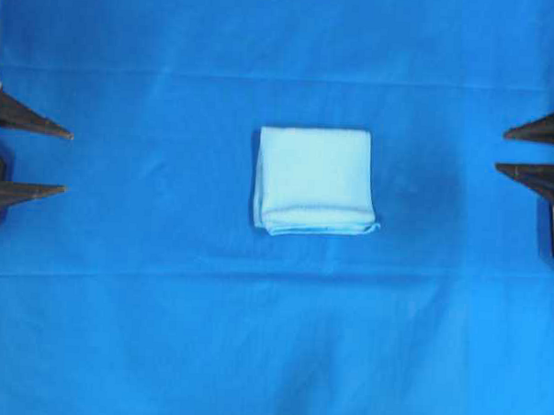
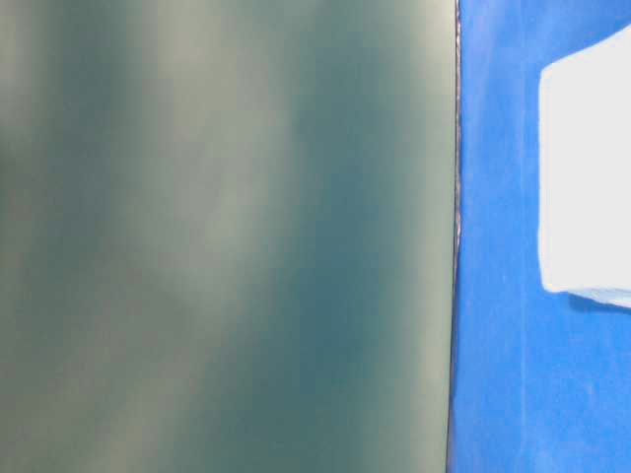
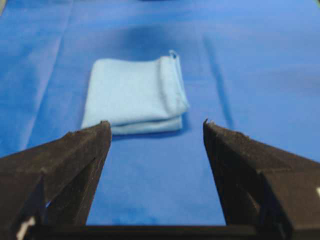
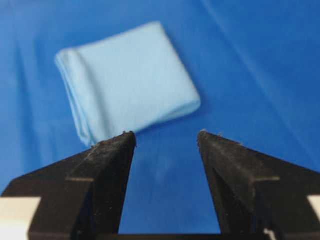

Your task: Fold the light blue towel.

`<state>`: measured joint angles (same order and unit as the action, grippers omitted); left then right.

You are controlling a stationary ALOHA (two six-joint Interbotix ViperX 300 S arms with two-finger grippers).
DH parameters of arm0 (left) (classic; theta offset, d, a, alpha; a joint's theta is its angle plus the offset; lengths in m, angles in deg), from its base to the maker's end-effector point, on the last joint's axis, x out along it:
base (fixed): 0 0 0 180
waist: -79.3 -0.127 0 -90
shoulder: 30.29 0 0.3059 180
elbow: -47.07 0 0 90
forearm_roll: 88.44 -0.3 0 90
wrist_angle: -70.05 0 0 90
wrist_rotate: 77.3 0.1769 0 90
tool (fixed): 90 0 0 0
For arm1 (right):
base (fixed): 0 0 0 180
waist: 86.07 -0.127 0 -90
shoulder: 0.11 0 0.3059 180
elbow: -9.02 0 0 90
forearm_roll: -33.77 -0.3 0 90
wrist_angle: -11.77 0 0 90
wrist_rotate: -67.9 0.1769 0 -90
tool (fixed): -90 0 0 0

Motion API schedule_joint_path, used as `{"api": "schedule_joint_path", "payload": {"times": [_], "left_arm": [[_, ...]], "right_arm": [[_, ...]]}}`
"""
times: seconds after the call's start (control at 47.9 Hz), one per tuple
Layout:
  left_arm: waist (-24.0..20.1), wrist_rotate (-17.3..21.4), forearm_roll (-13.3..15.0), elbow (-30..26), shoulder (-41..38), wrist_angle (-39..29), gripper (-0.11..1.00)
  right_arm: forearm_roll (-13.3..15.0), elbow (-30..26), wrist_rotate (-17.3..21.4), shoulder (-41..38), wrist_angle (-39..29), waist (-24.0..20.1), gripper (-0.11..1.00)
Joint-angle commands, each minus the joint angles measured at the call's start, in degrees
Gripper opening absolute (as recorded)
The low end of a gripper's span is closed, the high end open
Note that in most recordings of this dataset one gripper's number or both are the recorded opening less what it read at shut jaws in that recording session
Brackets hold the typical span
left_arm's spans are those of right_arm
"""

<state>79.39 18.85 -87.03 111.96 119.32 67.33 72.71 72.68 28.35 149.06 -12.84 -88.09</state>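
The deep royal-blue table covering [image 1: 161,331] is spreading under everything, reaching from beneath the left gripper [image 1: 66,163] all the way across to beneath the right gripper [image 1: 502,150], with faint crease lines running across it. In the table-level view a blurred grey-green surface [image 2: 227,236] is filling most of the picture; what it is cannot be told.

The light blue towel [image 1: 315,180] is lying folded into a compact, layered rectangle, roughly midway between the two grippers and well apart from both. Seen from the left wrist it is sitting ahead of the fingertips, slightly left of the gap between them; from the right wrist it is sitting ahead and to the left, its stacked edges showing.

Both grippers are standing with jaws spread wide, holding nothing and touching nothing, each sitting at its own edge of the overhead view.
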Motion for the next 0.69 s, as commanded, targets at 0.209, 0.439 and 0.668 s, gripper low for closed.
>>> {"api": "schedule_joint_path", "payload": {"times": [0.209, 0.439, 0.668], "left_arm": [[0.09, -0.70, 0.09, 0.53, 0.35, -0.62, 0.71], [0.09, -0.70, 0.09, 0.44, 0.26, -0.62, 0.71], [0.09, -0.70, 0.09, 0.53, 0.26, -0.62, 0.71]], "right_arm": [[0.26, -0.44, 0.09, -0.53, 1.85, -0.09, 0.58], [0.26, -0.44, 0.09, -0.62, 1.85, -0.09, 0.58], [0.26, -0.35, 0.09, -0.70, 1.85, -0.18, 0.58]]}}
